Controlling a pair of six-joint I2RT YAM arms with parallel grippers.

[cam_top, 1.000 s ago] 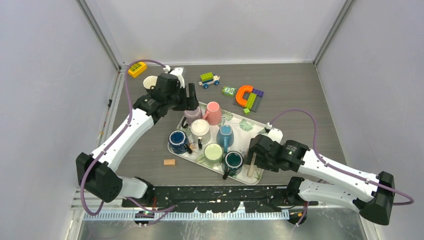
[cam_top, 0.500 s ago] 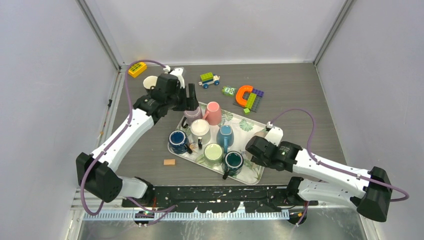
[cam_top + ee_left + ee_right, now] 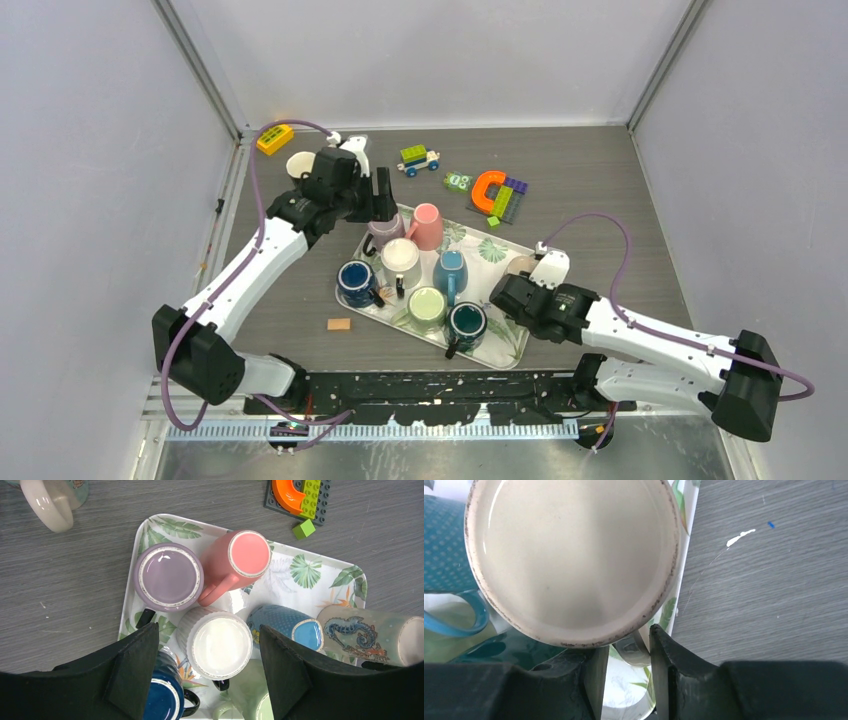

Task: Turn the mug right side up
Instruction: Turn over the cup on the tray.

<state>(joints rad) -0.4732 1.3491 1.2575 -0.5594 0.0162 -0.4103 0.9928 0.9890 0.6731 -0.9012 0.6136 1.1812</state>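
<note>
right end effector (image 3: 628,655), spread wide a second ago, now grasps the handle (image 3: 631,649) of the mug (image 3: 569,555), which stands upside down just ahead at the tray (image 3: 685,545) edge. left end effector (image 3: 207,672) stays released over the tray.

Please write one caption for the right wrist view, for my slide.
Right gripper pinching the handle of a cream mug, its base facing the camera, over the leaf-print tray.

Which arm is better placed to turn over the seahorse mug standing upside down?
Right. The right gripper pinches the handle of the seahorse mug, at the right end of the tray; the left gripper hangs open above the white mug, apart from it.
</note>
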